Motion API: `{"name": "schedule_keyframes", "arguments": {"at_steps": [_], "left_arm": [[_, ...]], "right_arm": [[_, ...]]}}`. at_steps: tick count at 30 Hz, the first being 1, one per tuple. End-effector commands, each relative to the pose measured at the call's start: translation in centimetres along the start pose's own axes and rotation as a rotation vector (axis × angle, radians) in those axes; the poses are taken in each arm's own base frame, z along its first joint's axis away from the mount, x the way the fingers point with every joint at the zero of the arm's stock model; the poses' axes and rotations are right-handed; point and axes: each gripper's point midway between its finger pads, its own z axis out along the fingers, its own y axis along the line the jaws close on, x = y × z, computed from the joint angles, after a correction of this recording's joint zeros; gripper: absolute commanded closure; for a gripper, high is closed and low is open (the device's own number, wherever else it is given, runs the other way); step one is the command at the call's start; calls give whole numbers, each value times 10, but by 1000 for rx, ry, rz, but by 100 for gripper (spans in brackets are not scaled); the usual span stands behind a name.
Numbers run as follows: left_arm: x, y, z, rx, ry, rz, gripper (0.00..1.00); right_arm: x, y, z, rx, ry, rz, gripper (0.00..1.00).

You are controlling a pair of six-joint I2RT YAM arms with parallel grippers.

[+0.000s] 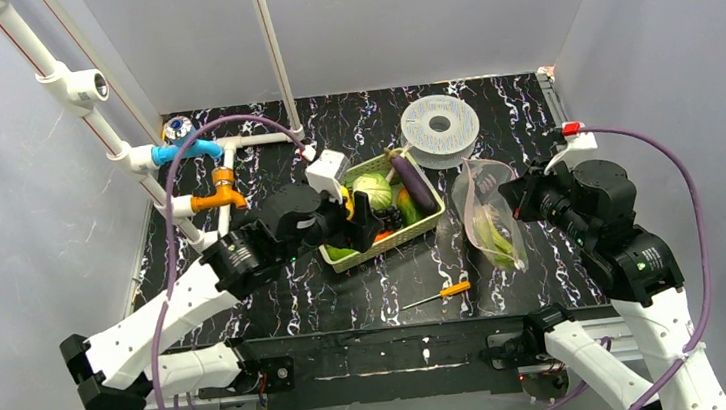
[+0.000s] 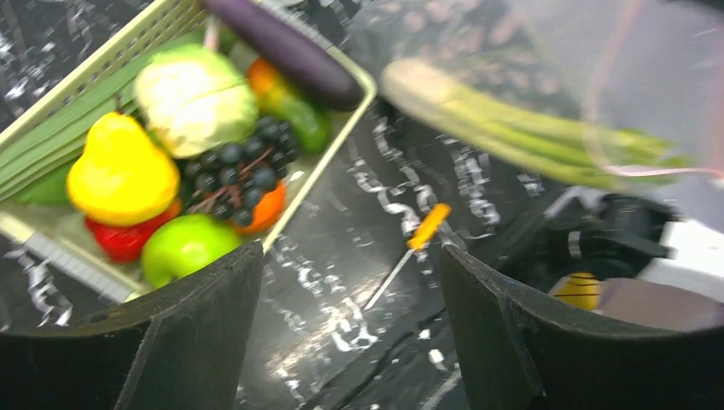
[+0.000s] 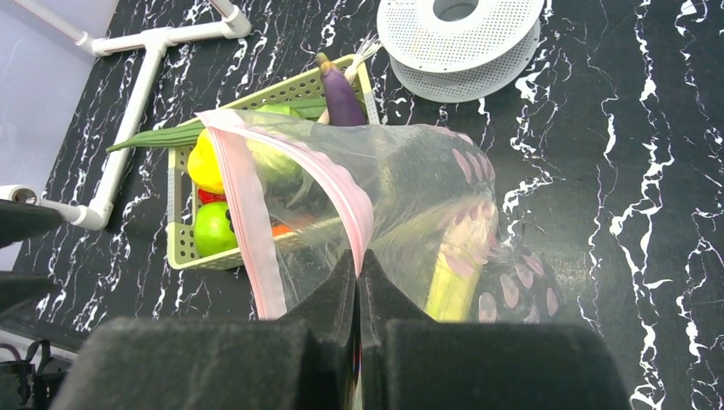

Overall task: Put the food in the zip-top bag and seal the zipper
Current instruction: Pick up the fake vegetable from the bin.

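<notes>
L jaws wide, empty, over basket [image 2: 317, 166] of food [image 2: 196, 98], R jaws pinched shut on zip-top bag [image 3: 427, 171] at zipper [image 3: 350, 192], leek [image 3: 457, 273] inside bag

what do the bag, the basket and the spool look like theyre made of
The zip-top bag looks like thin clear plastic film, glossy and crinkled; the leek shows through it. The basket is probably rigid moulded plastic: pale green, matte, with slatted walls. The spool is likely hard plastic: light grey, matte, with a dotted face.
</notes>
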Motion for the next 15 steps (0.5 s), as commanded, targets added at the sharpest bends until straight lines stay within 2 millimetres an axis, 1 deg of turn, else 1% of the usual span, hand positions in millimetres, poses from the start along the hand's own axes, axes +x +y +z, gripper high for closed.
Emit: {"name": "schedule_keyframes", "arguments": {"at_steps": [1, 4, 7, 10, 15], "left_arm": [[20, 46, 14, -217, 50, 100, 23], [22, 56, 31, -299, 44, 57, 19], [21, 55, 54, -316, 47, -28, 18], [17, 46, 86, -303, 46, -74, 18], [6, 45, 142, -358, 67, -218, 17]], "right_arm": [[-26, 6, -5, -13, -87, -19, 99], [-23, 6, -3, -16, -82, -26, 99], [-22, 4, -4, -7, -82, -26, 99], [-22, 4, -3, -12, -90, -30, 99], [-24, 5, -4, -17, -93, -33, 99]]}}
